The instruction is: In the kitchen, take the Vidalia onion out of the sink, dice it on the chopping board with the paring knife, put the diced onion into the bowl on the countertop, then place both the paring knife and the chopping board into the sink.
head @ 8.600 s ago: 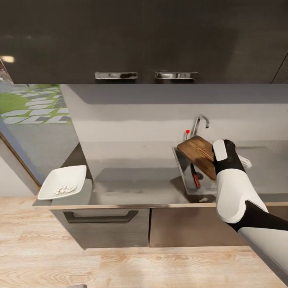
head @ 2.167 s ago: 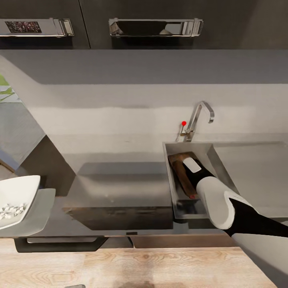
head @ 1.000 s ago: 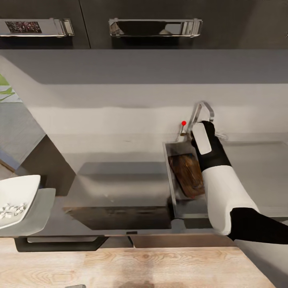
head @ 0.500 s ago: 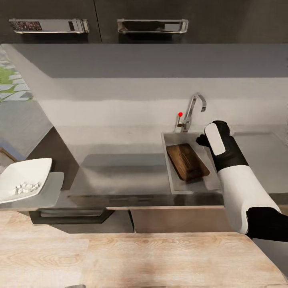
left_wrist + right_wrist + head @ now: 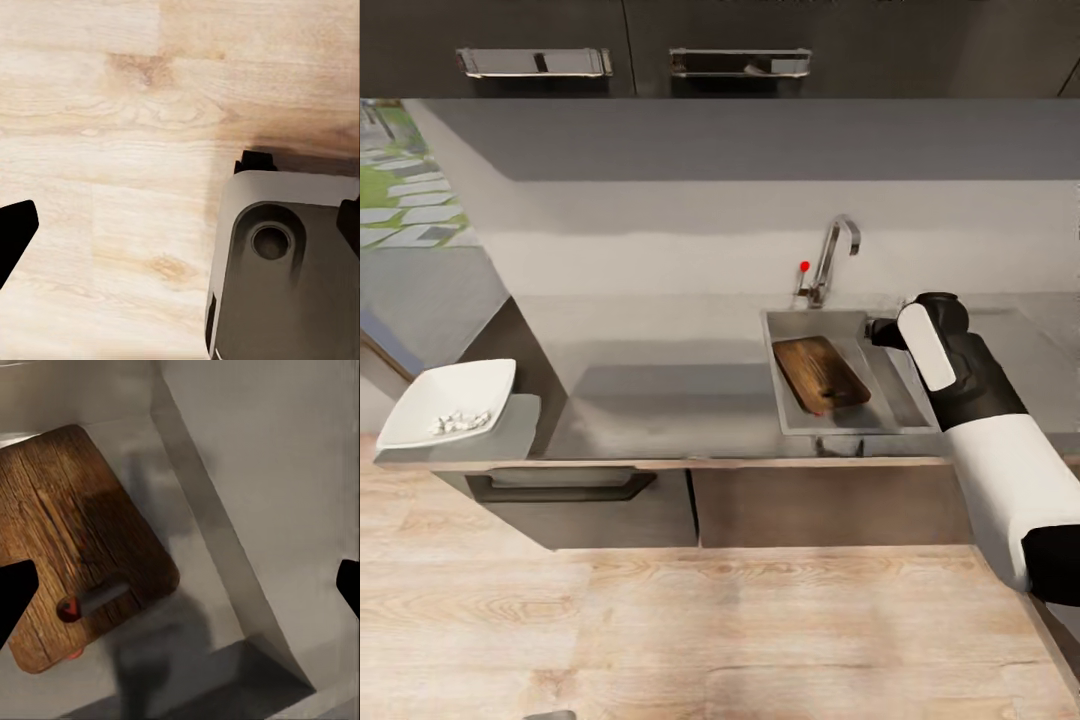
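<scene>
The dark brown chopping board (image 5: 820,372) lies flat in the basin of the sink (image 5: 895,392), apart from both grippers. In the right wrist view the board (image 5: 75,540) covers only part of the basin floor, and a short grey piece of the paring knife (image 5: 101,598) with a red end shows at the board's surface. My right gripper (image 5: 880,331) hovers open over the sink's right side, its black fingertips (image 5: 15,600) wide apart with nothing between them. The white bowl (image 5: 480,385) holds white diced onion (image 5: 458,421) at the left end of the countertop (image 5: 660,390). My left gripper (image 5: 180,229) is open over the floor.
The chrome faucet (image 5: 835,250) with its red knob (image 5: 804,266) stands behind the basin. Dark upper cabinets with bar handles (image 5: 738,63) hang above. Below the counter are dark cabinets (image 5: 570,495) and pale wooden floor (image 5: 710,630). A grey part of my base (image 5: 285,262) shows under the left gripper.
The right gripper carried the board into the sink, let it go, then rose and drew back to the right. The camera has pulled back from the counter.
</scene>
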